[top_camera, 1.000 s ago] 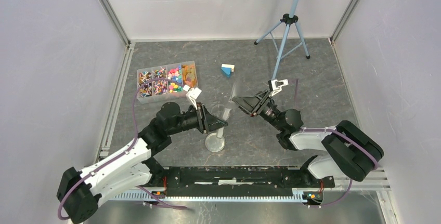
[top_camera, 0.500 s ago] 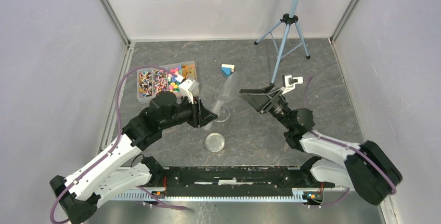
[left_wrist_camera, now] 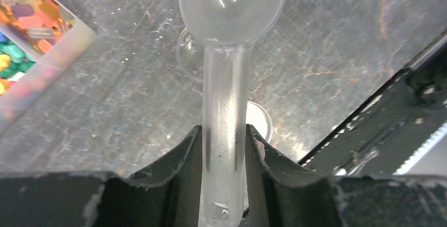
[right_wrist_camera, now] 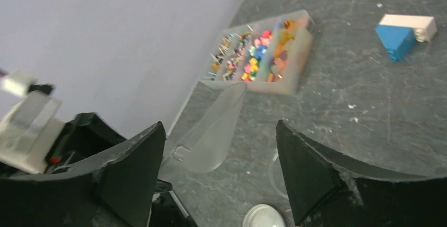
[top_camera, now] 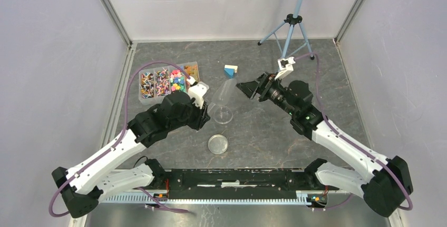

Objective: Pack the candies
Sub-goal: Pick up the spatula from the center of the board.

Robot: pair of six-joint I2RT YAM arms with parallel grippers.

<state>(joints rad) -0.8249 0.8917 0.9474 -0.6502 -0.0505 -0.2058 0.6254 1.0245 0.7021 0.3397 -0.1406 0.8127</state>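
Note:
The candies (top_camera: pixel 169 80) are small multicoloured sweets sorted in a clear compartment box (top_camera: pixel 146 99) at the back left, also seen in the left wrist view (left_wrist_camera: pixel 29 19) and the right wrist view (right_wrist_camera: pixel 258 53). My left gripper (top_camera: pixel 204 112) (left_wrist_camera: pixel 224 132) is shut on the handle of a translucent scoop (top_camera: pixel 224 92) (left_wrist_camera: pixel 232 6) (right_wrist_camera: pixel 211 129), whose empty bowl hangs over a clear open jar (top_camera: pixel 223 115) (left_wrist_camera: pixel 185 56). My right gripper (top_camera: pixel 248 88) (right_wrist_camera: pixel 219 127) stands open just right of the scoop, apart from it and holding nothing.
A round lid (top_camera: pixel 218 144) (right_wrist_camera: pixel 263 217) (left_wrist_camera: pixel 259 120) lies in front of the jar. A blue-and-white block (top_camera: pixel 230 70) (right_wrist_camera: pixel 403 35) sits behind the scoop. A tripod (top_camera: pixel 291 24) stands at the back right. Walls close in both sides.
My left arm has carried the scoop back and left, toward the candy box. My right gripper has pulled away from the scoop toward the back right, its jaws wider.

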